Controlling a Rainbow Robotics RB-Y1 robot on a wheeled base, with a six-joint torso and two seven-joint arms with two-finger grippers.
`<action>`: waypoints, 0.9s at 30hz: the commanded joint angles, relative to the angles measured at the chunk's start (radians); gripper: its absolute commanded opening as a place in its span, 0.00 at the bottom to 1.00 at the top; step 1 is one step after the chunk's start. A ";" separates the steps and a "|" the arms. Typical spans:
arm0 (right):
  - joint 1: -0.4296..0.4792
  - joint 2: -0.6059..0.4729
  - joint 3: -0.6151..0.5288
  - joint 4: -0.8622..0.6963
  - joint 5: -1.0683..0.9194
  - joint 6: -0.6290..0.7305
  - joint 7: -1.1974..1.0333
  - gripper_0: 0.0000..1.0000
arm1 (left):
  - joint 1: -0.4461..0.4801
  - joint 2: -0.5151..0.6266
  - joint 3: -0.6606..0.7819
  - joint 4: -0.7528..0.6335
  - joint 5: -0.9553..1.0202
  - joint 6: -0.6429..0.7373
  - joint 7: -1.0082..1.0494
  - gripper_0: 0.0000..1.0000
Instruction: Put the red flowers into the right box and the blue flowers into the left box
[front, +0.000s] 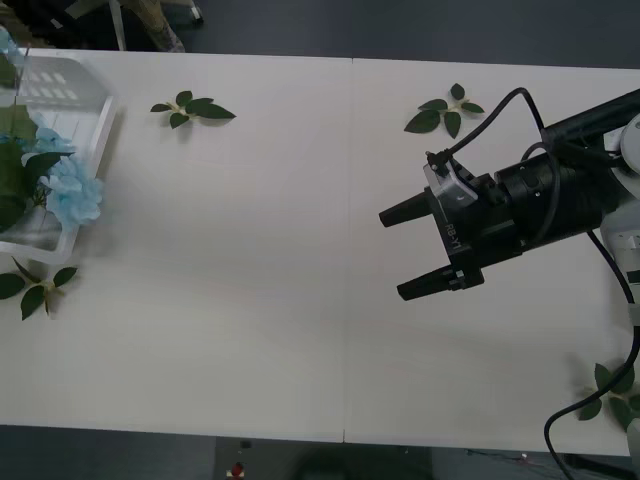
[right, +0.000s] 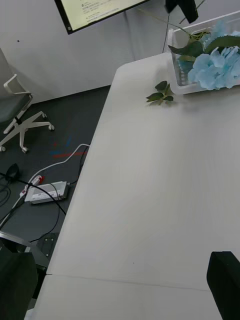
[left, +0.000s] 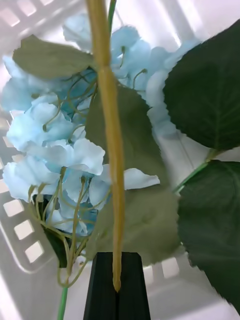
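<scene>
Left claw (left: 118, 285) pinches a blue flower's stem (left: 111, 145) upright over the left box (front: 70, 100), while right claw (front: 415, 252) hangs wide over the worktop, just right of its middle.

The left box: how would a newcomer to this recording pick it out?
Find the white table and follow it to its far-left edge. The left box, a white bin with slotted walls, sits there holding the blue flowers; loose leaf sprigs around it lie flat on the tabletop.

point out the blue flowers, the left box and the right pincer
blue flowers (front: 75, 190): front view, on the pale-blue petal cluster.
left box (front: 92, 128): front view, on its slotted white side wall.
right pincer (front: 412, 252): front view, midway between the two black fingertips, which stand apart over the table.
</scene>
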 joint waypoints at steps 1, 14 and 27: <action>-0.024 0.003 -0.003 -0.019 -0.010 0.004 -0.012 1.00 | -0.002 -0.023 0.002 0.056 -0.062 -0.076 0.062 0.00; 0.028 0.071 0.048 -0.019 -0.001 -0.037 -0.012 1.00 | -0.001 -0.144 0.002 0.223 -0.185 -0.307 0.083 0.17; 0.142 0.049 0.057 -0.149 -0.008 -0.053 -0.012 1.00 | -0.002 -0.150 0.002 0.228 -0.182 -0.330 0.097 0.74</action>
